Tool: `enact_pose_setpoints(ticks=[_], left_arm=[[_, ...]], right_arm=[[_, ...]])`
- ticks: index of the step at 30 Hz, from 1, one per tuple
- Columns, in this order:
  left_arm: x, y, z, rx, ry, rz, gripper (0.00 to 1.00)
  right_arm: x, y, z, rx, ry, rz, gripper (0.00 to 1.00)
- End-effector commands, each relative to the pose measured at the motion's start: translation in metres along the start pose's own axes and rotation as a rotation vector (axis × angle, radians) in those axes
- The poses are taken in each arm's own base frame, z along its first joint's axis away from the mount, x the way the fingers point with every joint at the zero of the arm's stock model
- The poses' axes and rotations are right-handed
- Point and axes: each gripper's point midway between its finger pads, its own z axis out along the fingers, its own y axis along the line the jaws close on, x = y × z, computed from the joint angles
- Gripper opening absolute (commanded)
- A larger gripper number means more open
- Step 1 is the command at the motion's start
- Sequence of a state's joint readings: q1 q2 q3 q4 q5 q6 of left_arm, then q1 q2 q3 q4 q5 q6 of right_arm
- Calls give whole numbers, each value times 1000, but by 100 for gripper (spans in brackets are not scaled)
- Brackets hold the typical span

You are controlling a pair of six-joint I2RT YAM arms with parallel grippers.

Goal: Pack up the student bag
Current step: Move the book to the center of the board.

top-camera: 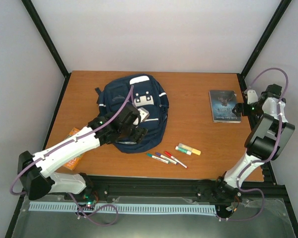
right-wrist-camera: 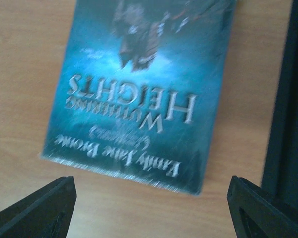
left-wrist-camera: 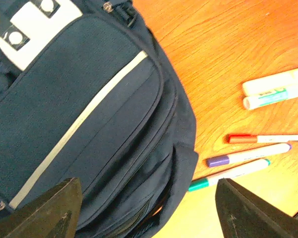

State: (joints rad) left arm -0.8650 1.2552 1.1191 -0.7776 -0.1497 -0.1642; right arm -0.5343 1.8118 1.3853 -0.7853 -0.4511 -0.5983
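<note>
Packing looks barely begun: student bag (top-camera: 156,119) lies at ten o'clock; Wuthering Heights paperback (top-camera: 223,105) at two and markers (top-camera: 166,157) at six sit outside it. Over the bag the left gripper (left-wrist-camera: 149,208), over the paperback the right gripper (right-wrist-camera: 149,208), both gape empty.

Book (right-wrist-camera: 139,94): teal cover, "Wuthering Heights", flat on table (right-wrist-camera: 20,74). Gripper (right-wrist-camera: 151,210): jaws wide apart. Rail (right-wrist-camera: 288,99): black, right.

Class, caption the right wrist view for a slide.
Open right gripper hovers over a teal Wuthering Heights paperback on wooden table.
</note>
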Motion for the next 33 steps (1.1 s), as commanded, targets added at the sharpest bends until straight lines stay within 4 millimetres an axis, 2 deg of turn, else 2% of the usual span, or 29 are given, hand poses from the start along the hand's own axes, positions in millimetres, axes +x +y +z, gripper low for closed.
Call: enact_pose_setpoints(ticks=[1,3,5,8,14,24,28,33], left_arm=[[-33,-19,0,91,-79,-47,79],[-38,-24,6,113,-75,-86,91],[-40,-35,14,169,-73,-100,94],[-44,-42,23,195,-73,-137,96],[-44,-51,39,228,-31,-175,96],[-36,-59,55,261,-2,-204,96],[-28,-58,63,252,22,-218,95],[-23,-61,70,262,37,-226,95]], right_arm=[[-17,-31,13,47,11,13,85],[-20,-41,26,35,35,45,85],[-31,-51,31,31,33,66,85],[-39,-57,43,-2,40,99,85],[-38,-54,73,-54,94,116,84],[-27,-19,117,-110,209,28,74],[-23,1,124,-154,230,-34,71],[-9,30,135,-161,279,-195,69]])
